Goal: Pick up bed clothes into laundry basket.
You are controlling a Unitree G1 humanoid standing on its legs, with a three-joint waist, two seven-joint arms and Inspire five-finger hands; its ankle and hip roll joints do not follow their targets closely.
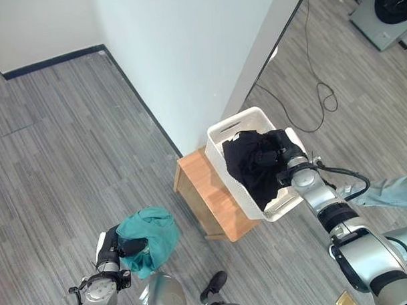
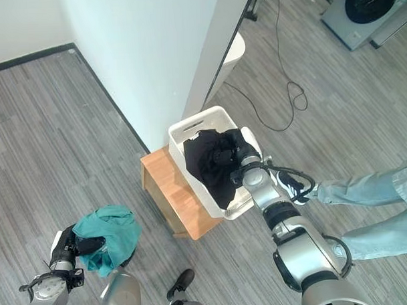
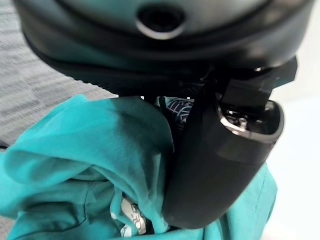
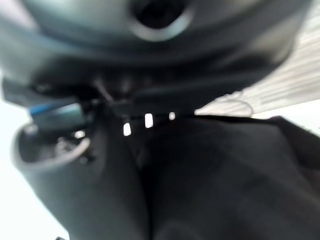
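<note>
A white laundry basket (image 1: 219, 135) stands on a low wooden stand (image 1: 201, 193). A black garment (image 1: 247, 168) lies piled inside it. My right hand (image 1: 280, 150) reaches into the basket from the right, its fingers curled into the black garment (image 4: 225, 175). At the lower left my left hand (image 1: 120, 248) is shut on a bunched teal garment (image 1: 153, 234), held above the floor. In the left wrist view the thumb (image 3: 215, 165) presses into the teal cloth (image 3: 75, 165).
A white wall (image 1: 187, 59) rises behind the basket. A person's jeans-clad legs (image 2: 365, 187) stretch in from the right, close to my right arm. A cable (image 1: 322, 95) loops on the grey plank floor. A washing machine (image 1: 392, 5) stands at the far right.
</note>
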